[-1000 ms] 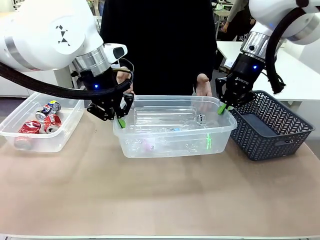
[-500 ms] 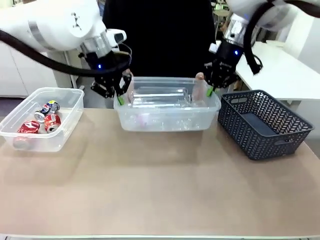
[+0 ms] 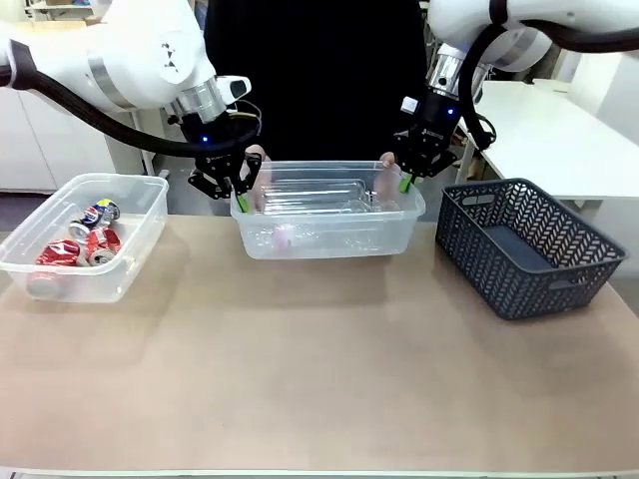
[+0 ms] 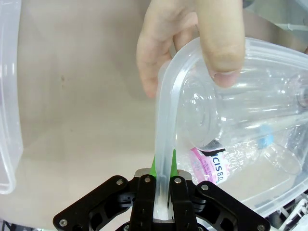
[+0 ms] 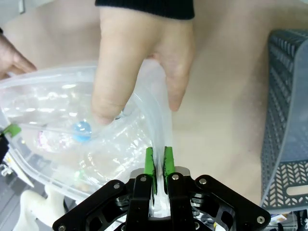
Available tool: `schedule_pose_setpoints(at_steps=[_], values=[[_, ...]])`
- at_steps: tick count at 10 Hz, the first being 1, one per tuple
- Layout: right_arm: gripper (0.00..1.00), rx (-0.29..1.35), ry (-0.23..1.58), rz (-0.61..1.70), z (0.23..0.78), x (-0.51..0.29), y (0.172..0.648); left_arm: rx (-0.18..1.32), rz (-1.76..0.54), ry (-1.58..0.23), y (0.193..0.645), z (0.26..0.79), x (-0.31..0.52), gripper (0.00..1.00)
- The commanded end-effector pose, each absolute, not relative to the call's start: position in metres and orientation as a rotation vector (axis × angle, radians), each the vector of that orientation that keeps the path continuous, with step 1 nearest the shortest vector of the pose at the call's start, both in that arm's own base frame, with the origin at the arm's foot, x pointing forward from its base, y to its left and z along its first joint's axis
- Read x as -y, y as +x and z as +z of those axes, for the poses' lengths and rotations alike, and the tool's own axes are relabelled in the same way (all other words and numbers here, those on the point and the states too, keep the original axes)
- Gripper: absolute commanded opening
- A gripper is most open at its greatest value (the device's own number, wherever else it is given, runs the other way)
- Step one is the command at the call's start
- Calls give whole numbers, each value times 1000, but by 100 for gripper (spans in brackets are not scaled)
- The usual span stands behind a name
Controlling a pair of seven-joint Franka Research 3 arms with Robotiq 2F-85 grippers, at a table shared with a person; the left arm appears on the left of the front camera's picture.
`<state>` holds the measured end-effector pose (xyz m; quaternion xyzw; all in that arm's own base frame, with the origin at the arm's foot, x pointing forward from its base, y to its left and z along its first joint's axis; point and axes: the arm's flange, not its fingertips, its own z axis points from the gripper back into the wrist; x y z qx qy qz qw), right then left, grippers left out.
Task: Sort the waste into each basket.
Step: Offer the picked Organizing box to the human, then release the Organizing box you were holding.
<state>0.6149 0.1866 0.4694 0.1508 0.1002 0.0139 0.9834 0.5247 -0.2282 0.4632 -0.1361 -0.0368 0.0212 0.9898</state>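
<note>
1. The bottle tub (image 3: pixel 329 215) is held up over table centre, twelve o'clock edge, long axis running nine to three.
2. The left gripper (image 3: pixel 240 200) is clamping its nine o'clock rim; the right gripper (image 3: pixel 405 183) is clamping the three o'clock rim.
3. A person's hands (image 3: pixel 387 178) are gripping both ends too.
4. The can tub (image 3: pixel 140 225) is lying at nine o'clock.

A beige table (image 3: pixel 319 379) stands before white cabinets (image 3: pixel 30 150) and a white side table (image 3: pixel 559 130).
</note>
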Motion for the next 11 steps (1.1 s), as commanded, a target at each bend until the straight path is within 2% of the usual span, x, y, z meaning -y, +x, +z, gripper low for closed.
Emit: schedule_pose_setpoints(at_steps=[1,8,9,10,11], values=[[8,-185,299,21,477,-186,612,84,24,-277,516,472,235,4],[8,-193,301,23,477,-182,614,84,24,-277,516,472,235,4],[66,-75,278,-13,491,-176,602,81,31,-275,521,468,234,57],[66,-12,294,-19,498,-174,592,93,21,-265,519,475,235,63],[100,27,302,-22,502,-171,586,105,20,-257,516,481,233,100]])
